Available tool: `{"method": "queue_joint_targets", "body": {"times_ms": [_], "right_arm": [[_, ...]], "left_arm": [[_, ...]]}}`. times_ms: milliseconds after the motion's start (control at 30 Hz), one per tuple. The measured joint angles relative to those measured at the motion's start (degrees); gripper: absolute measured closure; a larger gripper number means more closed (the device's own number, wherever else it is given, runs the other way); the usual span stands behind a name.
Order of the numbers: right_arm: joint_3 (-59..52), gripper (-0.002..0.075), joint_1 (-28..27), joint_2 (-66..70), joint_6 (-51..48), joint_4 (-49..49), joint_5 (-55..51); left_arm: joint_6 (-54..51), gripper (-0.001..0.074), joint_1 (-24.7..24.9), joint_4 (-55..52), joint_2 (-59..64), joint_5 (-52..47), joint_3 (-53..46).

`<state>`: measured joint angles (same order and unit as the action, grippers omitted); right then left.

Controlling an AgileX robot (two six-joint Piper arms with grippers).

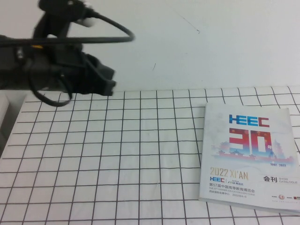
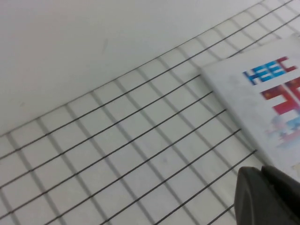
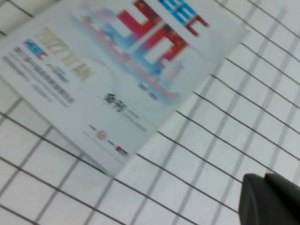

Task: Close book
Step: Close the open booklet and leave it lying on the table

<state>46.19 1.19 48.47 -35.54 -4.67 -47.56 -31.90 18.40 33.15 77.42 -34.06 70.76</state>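
White cloth (image 1: pixel 117 154) w/ black grid lines, plain white wall (image 1: pixel 211 42) behind, few faint dark marks (image 1: pixel 153 67) on it

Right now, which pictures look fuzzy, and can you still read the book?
High view: the book is sharp enough to read HEEC; the left gripper, raised at the far left, is a dark blur. Left wrist view: the grid cloth looks soft and smeary. Right wrist view: fuzziest, cover text smeared, the right gripper a dark shape away from the book.
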Motion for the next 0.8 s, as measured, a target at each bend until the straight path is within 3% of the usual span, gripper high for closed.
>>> {"method": "queue_joint_targets", "body": {"times_ms": [100, 233, 467, 800], "right_arm": [[-0.2, 0.0729, 0.0, -6.8, 7.5, 8.0, -0.9], [-0.3, 0.0729, 0.0, -15.5, 10.0, 9.7, -0.5], [-4.1, 0.0729, 0.0, -25.4, 10.1, 3.4, 2.1], [-21.8, 0.0729, 0.0, -35.1, 7.9, -10.2, 14.4]], "left_arm": [[3.6, 0.0738, -5.6, -3.6, -2.8, -2.8, -1.5], [4.1, 0.0738, -9.7, -5.1, -8.8, -2.0, -6.8], [2.8, 0.0738, -10.2, -5.1, -23.9, 9.9, -20.9], [0.7, 0.0738, -10.2, -4.9, -46.7, 26.7, -41.6]]}}
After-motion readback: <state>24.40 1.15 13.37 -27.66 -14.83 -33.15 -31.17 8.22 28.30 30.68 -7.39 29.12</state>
